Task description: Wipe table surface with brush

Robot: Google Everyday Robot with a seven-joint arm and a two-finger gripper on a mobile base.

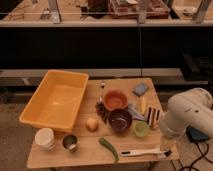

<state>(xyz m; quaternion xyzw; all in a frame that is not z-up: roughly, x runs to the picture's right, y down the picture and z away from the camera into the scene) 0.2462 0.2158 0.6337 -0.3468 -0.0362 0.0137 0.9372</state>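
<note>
The brush (142,152) is a long white stick lying flat along the front edge of the table surface (95,142), with its dark tip pointing right. My white arm (190,117) leans in over the table's right front corner. The gripper (167,144) is at the arm's lower end. Whether it touches the brush cannot be made out.
A big yellow tub (55,100) fills the table's left side. An orange bowl (116,99), a dark bowl (120,120), a small green cup (141,129) and a striped block (153,116) crowd the middle. A green vegetable (108,147), a white cup (45,138) and a metal cup (70,142) sit in front.
</note>
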